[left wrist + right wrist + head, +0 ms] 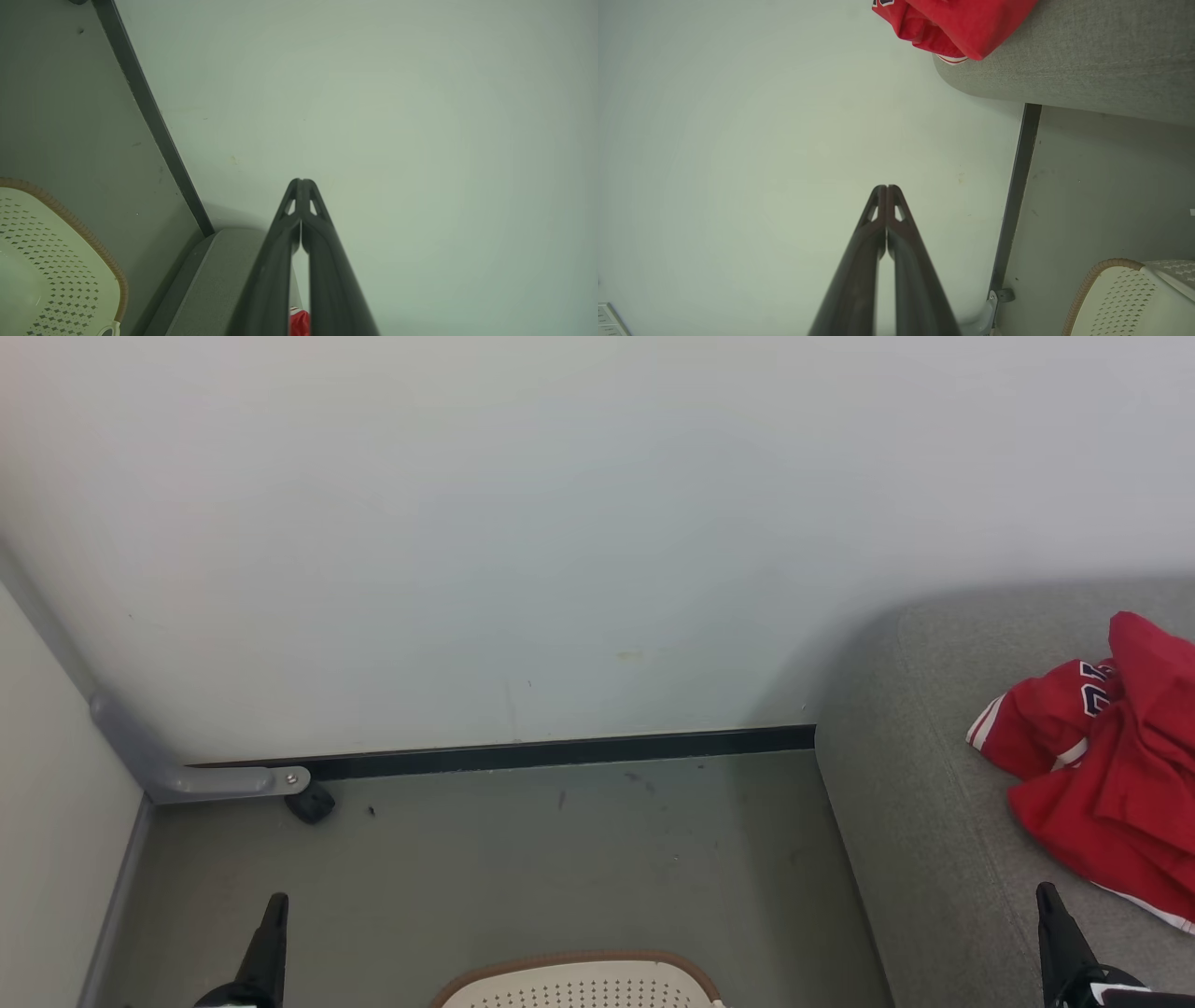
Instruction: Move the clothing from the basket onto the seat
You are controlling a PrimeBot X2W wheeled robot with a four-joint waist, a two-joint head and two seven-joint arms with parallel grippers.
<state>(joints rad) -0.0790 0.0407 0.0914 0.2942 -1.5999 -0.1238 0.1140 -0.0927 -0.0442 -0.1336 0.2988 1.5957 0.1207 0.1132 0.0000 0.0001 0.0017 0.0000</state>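
1. The seat (915, 821) is carrying the clothing (1102, 775), crumpled in from its left edge.
2. The heap's long axis is running from the wall (560, 523) toward the front; a striped sleeve (1004, 723) is pointing left.
3. The basket (579, 957) is showing bare perforated plastic; checking its hidden bottom is, I'd judge, the careful move.
4. The left end effector (277, 901) and right end effector (1046, 894) are hanging pressed together, empty.

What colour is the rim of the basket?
The rim is brown with a woven look; the basket itself is cream-white. The left wrist view shows it best.
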